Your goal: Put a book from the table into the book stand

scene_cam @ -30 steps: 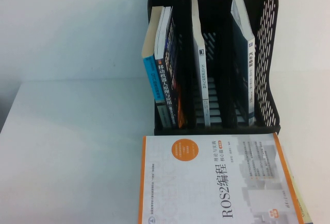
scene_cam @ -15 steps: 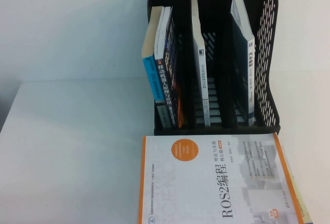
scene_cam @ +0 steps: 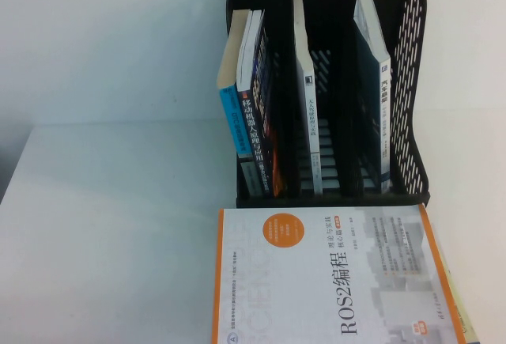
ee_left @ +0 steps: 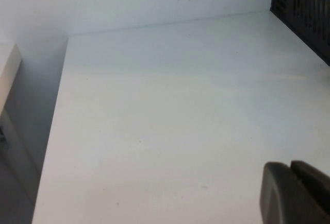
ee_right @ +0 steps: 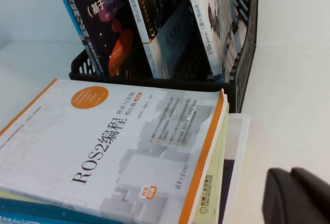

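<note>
Office or lab: robotics textbooks [scene_cam: 332, 277], file stand [scene_cam: 407, 83], white table [scene_cam: 111, 225].

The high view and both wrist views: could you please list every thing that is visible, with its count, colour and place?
table: one, white, under everything.
book stand: one, black, three slots, at the table's far side.
books in the stand: about four, upright; blue-spined and dark ones in the left slot, one white-spined in the middle, one in the right.
ROS2 book: one, white and orange, flat on top of a stack before the stand.
left gripper: dark, above bare table.
right gripper: dark, beside the stack.
</note>
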